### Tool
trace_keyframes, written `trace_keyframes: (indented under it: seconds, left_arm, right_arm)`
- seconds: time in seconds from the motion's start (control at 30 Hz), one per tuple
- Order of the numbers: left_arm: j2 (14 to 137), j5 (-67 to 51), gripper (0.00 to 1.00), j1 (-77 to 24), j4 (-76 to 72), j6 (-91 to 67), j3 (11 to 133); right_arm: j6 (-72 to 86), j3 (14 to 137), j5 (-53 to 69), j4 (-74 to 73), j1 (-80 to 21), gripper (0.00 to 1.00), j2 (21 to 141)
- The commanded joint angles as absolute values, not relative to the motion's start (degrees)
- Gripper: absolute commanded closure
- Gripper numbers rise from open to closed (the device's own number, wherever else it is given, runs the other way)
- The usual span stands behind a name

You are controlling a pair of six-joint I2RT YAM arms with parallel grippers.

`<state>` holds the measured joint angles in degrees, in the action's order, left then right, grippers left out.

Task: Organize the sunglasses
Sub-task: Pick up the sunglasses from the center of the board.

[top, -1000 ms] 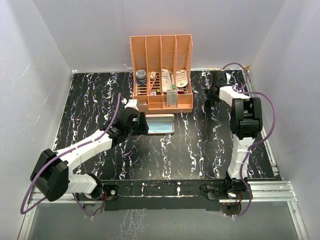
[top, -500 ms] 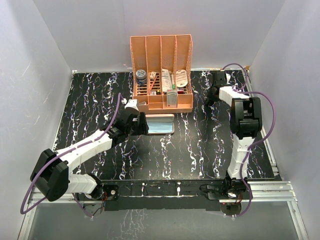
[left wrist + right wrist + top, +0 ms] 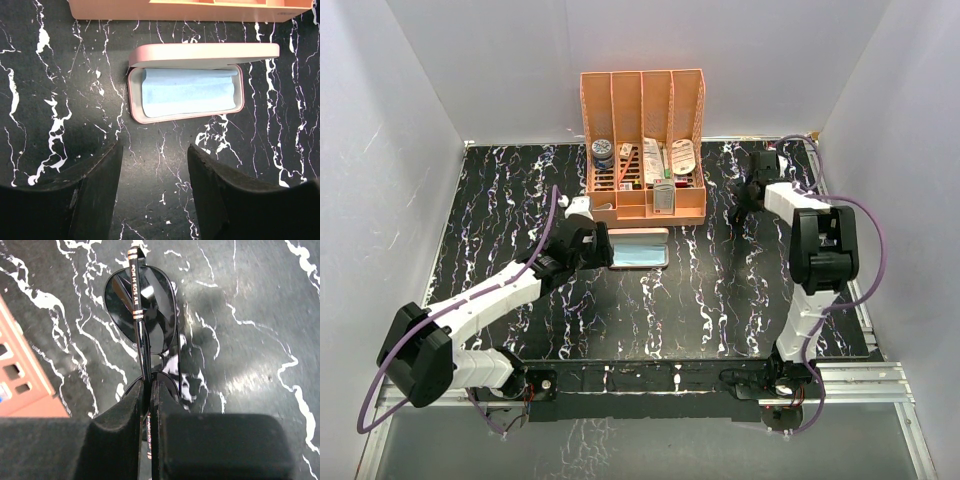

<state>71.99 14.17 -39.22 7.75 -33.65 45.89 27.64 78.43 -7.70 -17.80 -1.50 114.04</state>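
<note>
The sunglasses point(image 3: 150, 310), black and thin-framed with dark lenses, lie folded on the black marbled table at the back right. My right gripper point(image 3: 150, 390) is shut on their folded temple arms and frame. In the top view the right gripper point(image 3: 744, 203) covers them. The pink case point(image 3: 186, 112) lies open in front of the organizer, lid point(image 3: 205, 51) tipped back and a light blue cloth point(image 3: 187, 92) inside. My left gripper point(image 3: 155, 150) is open with nothing between its fingers, a short way in front of the case's left end. From above, the left gripper point(image 3: 600, 247) sits by the case point(image 3: 642, 250).
An orange slotted organizer point(image 3: 645, 140) holding several small items stands at the back centre, right behind the case. Its corner point(image 3: 20, 380) shows left of the right gripper. White walls enclose the table on three sides.
My right gripper has shut on the sunglasses, and the right arm's elbow has shifted slightly right. The left arm has barely moved.
</note>
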Motion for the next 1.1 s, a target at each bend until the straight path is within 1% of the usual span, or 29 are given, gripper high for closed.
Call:
trace_keyframes:
  seconds: [0.0,0.33,0.5,0.57,0.67,0.83,1.0,1.07]
  left_arm:
    - [70.8,17.1,0.46,-38.8,8.5,-33.9,46.2]
    - [71.8,21.0,0.44,-35.8,2.9,-33.2,44.9]
    - [75.6,24.9,0.44,-34.7,0.5,-31.2,46.2]
    - [77.8,24.1,0.44,-33.9,0.7,-31.4,46.6]
    - [80.7,23.4,0.48,-33.8,-0.2,-32.5,45.3]
    - [83.5,19.9,0.62,-33.8,-4.3,-34.4,41.5]
    - [85.0,17.8,0.64,-33.8,-5.3,-34.6,41.5]
    - [85.6,16.9,0.67,-33.8,-5.7,-34.5,41.7]
  right_arm:
    - [30.6,74.0,-6.4,-13.9,-2.2,1.0,105.4]
    - [31.5,60.8,-4.6,-12.3,-4.6,1.0,91.2]
    - [31.7,56.7,-3.4,-11.5,-5.7,1.0,86.1]
    - [31.6,56.0,-3.6,-11.8,-6.1,1.0,84.8]
    - [31.4,55.2,-3.1,-11.8,-6.3,1.0,83.8]
    - [31.1,53.9,-2.8,-11.3,-6.9,1.0,83.2]
    - [31.1,53.2,-2.5,-10.6,-7.1,1.0,83.4]
    - [31.1,53.2,-2.2,-10.4,-7.2,1.0,83.5]
